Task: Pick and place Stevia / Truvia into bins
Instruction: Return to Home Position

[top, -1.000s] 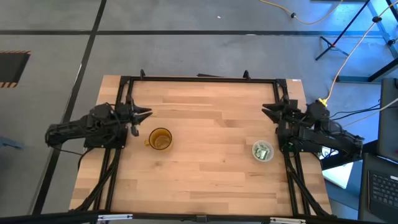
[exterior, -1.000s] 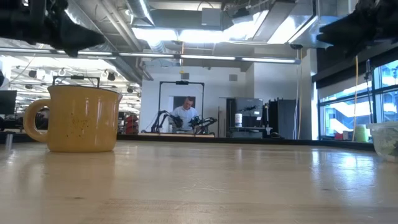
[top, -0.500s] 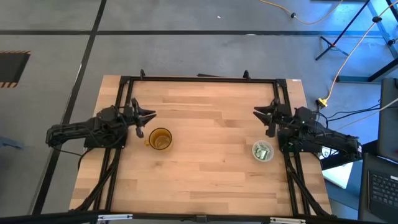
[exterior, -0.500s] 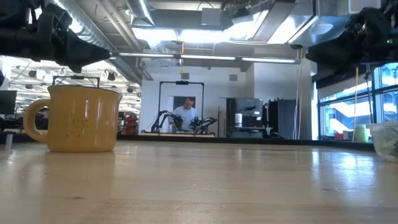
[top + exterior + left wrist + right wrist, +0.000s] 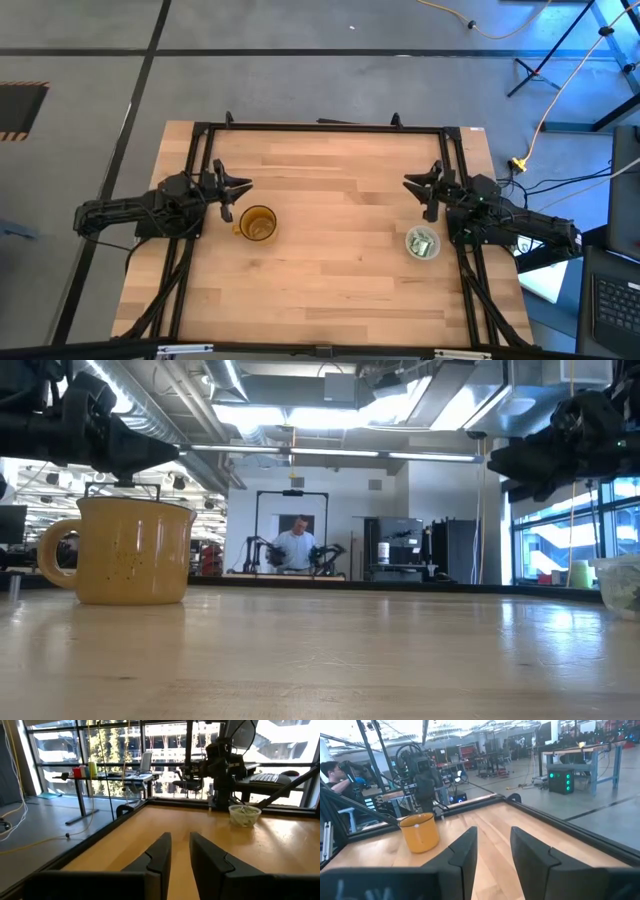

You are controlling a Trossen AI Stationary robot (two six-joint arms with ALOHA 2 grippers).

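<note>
I hold the left claw [image 5: 179, 836] released near the mug [image 5: 258, 224], and the right claw [image 5: 493, 831] released near the cup [image 5: 408, 243] of sachets [image 5: 424, 244], both above the tabletop [image 5: 330, 235].

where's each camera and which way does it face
High view: above the table, facing straight down; left arm by the mug, right arm by the clear cup.
Low view: at table-top height, facing level into the room; arms in the top corners.
Left wrist view: on the left arm, facing the right arm and clear cup; own open jaws.
Right wrist view: on the right arm, facing the left arm and mug; own open jaws.
Shared: high, low and right wrist all show the mug.
</note>
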